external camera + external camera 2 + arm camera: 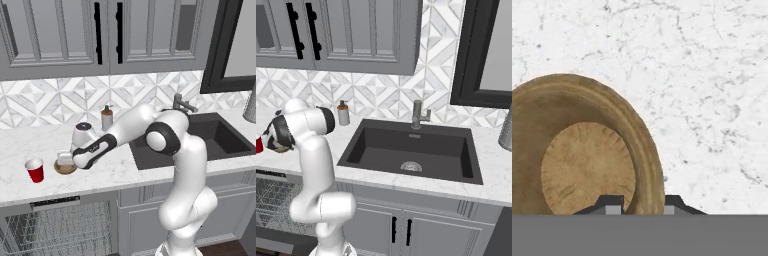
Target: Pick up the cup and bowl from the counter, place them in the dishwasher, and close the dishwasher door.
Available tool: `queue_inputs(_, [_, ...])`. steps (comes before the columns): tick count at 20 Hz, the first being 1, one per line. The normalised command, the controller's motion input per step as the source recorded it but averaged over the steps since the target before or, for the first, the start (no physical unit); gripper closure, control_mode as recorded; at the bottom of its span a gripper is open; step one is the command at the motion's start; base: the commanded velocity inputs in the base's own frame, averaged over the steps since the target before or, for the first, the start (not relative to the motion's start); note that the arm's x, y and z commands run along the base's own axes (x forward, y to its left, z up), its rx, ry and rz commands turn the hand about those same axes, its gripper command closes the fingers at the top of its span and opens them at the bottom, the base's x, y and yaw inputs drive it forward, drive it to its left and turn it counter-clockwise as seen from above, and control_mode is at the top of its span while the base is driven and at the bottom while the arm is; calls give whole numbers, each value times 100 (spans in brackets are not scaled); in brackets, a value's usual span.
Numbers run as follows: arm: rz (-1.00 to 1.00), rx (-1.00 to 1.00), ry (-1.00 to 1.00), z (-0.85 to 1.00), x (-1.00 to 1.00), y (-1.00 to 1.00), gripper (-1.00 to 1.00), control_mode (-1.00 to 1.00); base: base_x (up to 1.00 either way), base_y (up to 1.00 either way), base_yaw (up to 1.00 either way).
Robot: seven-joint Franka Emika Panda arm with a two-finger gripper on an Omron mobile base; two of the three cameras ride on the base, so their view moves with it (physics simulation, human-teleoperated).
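The tan-brown bowl (64, 170) rests on the white marble counter (110, 172), just right of the red cup (35, 170). My gripper (65, 160) points down onto the bowl. In the hand view the bowl (582, 150) fills the left side, and my gripper (643, 206) straddles its right rim, one fingertip (614, 205) inside and the other outside, both close against the wall. A sliver of the cup (258, 144) shows at the left edge of the right base view. The dishwasher (60, 227) below stands closed with its wire rack showing through the front.
A soap dispenser (106, 118) stands at the backsplash behind my arm. The dark sink (200, 142) and faucet (182, 105) lie to the right. Grey upper cabinets (100, 35) hang overhead. The dishwasher rack (271, 200) sits left of the base.
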Motion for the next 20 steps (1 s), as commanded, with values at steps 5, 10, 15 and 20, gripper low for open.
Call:
queue_inputs(5, [0,6,-7,19,-43,-79,100,-100,0,0,0])
queue_inputs(10, [-2,10,-3,53,-75,-61,100,-100,0,0,0])
queue_inputs(15, [-1,4,0,62,-78,-21,100,-100,0,0,0])
queue_inputs(20, [1,-8,1,37,-62,78,100,-100,0,0,0])
